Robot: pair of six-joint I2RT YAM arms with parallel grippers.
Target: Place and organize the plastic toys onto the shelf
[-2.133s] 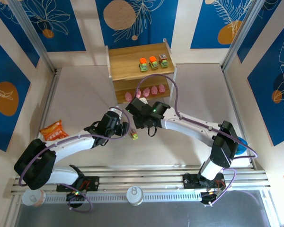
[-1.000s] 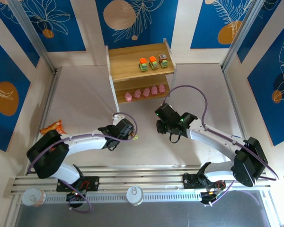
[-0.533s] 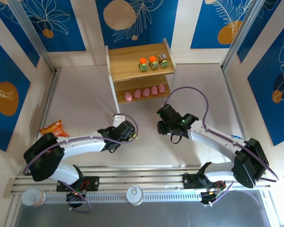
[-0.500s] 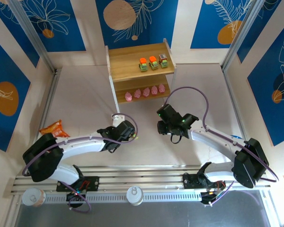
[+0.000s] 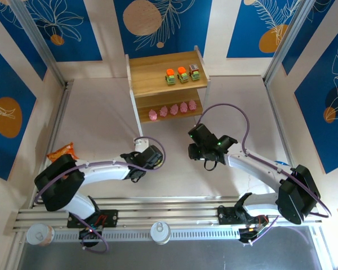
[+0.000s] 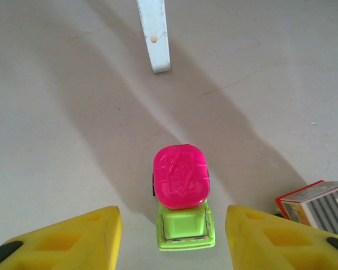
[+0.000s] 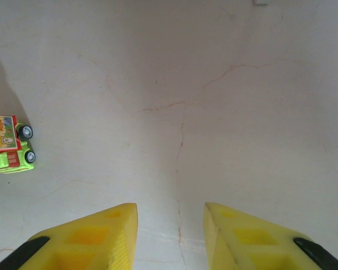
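Note:
In the left wrist view a yellow-green car with a magenta top (image 6: 180, 197) stands on the table between the yellow fingers (image 6: 79, 236) of my left gripper (image 6: 173, 223). The jaws are open and clear of it on both sides. A second car with a grey and orange top (image 6: 318, 205) sits just to the right. My right gripper (image 7: 170, 212) is open over bare table, with that car (image 7: 8, 143) at its far left. From above, the shelf (image 5: 152, 67) carries three cars (image 5: 182, 74) on its top board and a row of pink figurines (image 5: 172, 109) on the lower one.
A white shelf leg (image 6: 154, 36) stands ahead of the left gripper. An orange snack bag (image 5: 62, 151) lies at the table's left edge beside the left arm. Both grippers (image 5: 152, 157) (image 5: 201, 151) hang low in front of the shelf, close together.
The right arm has drawn back from the shelf front to the right. The left gripper has come down, over the magenta-topped car. Little has moved in the last half second.

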